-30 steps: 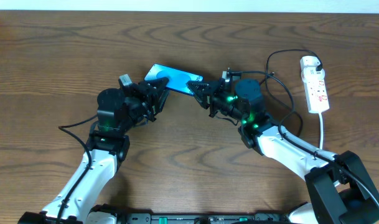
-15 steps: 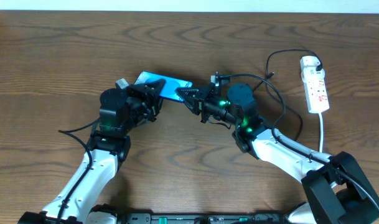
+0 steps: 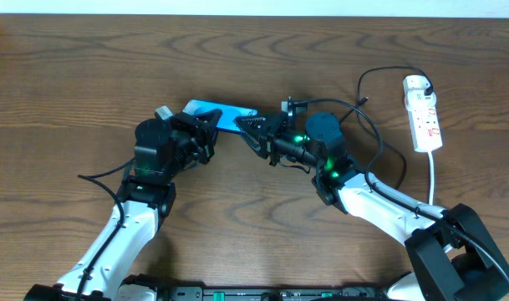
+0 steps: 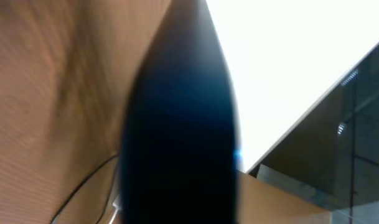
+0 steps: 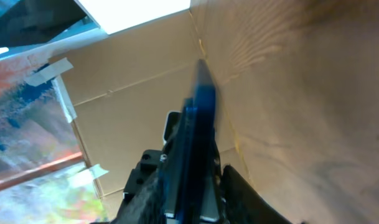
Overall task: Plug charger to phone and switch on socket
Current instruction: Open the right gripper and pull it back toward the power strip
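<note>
The phone, its blue screen facing up, is lifted off the table between the two arms. My left gripper is shut on its left end. My right gripper is at its right end. In the right wrist view the phone runs edge-on between the fingers, which have begun to open, leaving a small gap. A dark blurred shape, likely the phone, fills the left wrist view and hides my fingers. The charger cable loops from the socket toward the right arm, its small tip lying loose.
The white power strip lies at the far right with its thick white cord running toward the front. Black cable loops lie on the wood beside the right arm. Cardboard walls show beyond the table.
Both grippers and the phone have shifted a little left since a second ago. The left gripper has closed on the phone's left end. The left gripper was still moving in the last half second.
</note>
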`<control>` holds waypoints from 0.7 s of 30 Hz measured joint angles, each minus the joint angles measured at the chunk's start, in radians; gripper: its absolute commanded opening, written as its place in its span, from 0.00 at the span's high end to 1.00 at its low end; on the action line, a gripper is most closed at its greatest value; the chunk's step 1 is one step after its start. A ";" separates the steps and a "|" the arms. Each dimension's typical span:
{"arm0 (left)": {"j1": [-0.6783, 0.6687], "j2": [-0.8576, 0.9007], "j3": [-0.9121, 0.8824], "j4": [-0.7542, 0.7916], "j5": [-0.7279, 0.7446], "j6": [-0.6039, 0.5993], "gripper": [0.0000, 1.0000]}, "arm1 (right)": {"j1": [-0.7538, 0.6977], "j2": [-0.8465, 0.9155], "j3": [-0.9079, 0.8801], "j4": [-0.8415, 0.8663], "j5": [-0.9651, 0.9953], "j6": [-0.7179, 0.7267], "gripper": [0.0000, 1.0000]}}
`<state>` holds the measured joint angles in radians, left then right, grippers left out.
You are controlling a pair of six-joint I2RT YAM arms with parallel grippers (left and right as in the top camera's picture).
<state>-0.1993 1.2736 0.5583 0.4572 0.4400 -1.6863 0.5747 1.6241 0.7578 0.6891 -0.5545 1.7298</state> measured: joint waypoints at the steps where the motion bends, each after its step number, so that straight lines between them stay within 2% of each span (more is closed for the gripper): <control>1: 0.000 0.000 0.001 -0.018 -0.002 0.003 0.93 | 0.000 0.000 0.000 -0.001 -0.004 -0.023 0.65; 6: 0.000 0.000 0.006 -0.129 -0.003 0.012 0.93 | -0.007 0.001 -0.002 -0.017 -0.018 -0.185 0.47; 9: 0.000 0.000 0.008 -0.148 -0.005 0.037 0.93 | -0.021 0.002 -0.002 -0.041 -0.018 -0.303 0.41; 16: 0.001 0.000 0.011 -0.220 -0.010 0.245 0.93 | -0.143 0.003 -0.004 -0.114 0.021 -0.573 0.28; 21: 0.001 0.002 0.011 -0.240 -0.059 0.267 0.93 | -0.240 0.003 -0.004 -0.142 -0.031 -0.705 0.16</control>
<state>-0.1982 1.2751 0.5694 0.2173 0.3813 -1.4193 0.3344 1.6276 0.7536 0.5476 -0.5850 1.0248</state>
